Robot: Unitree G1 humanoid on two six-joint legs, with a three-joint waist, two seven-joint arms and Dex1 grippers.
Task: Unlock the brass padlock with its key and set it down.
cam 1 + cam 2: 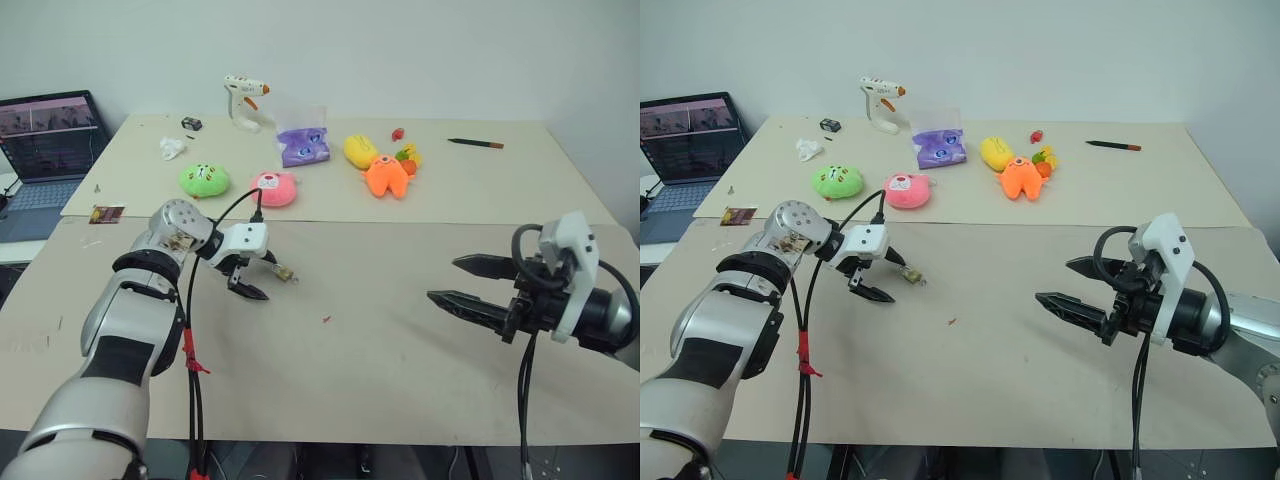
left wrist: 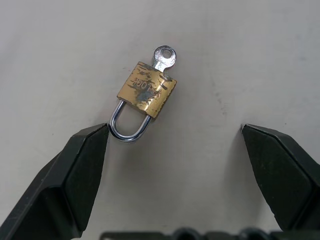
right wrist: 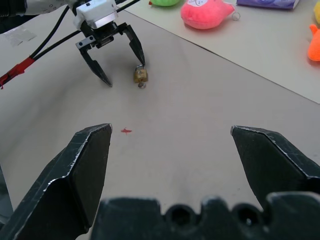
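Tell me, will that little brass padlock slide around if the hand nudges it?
Probably: the small brass padlock lies flat on the smooth table, so it should skid, not roll. It looks rigid and dense. The silver key in it may snag.

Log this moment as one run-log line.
left gripper: open, beside brass padlock | key: in lock | shackle: closed | right gripper: open, empty

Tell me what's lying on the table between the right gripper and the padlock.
Just a tiny red speck on bare table, seen in the right wrist view between the right gripper and the padlock.
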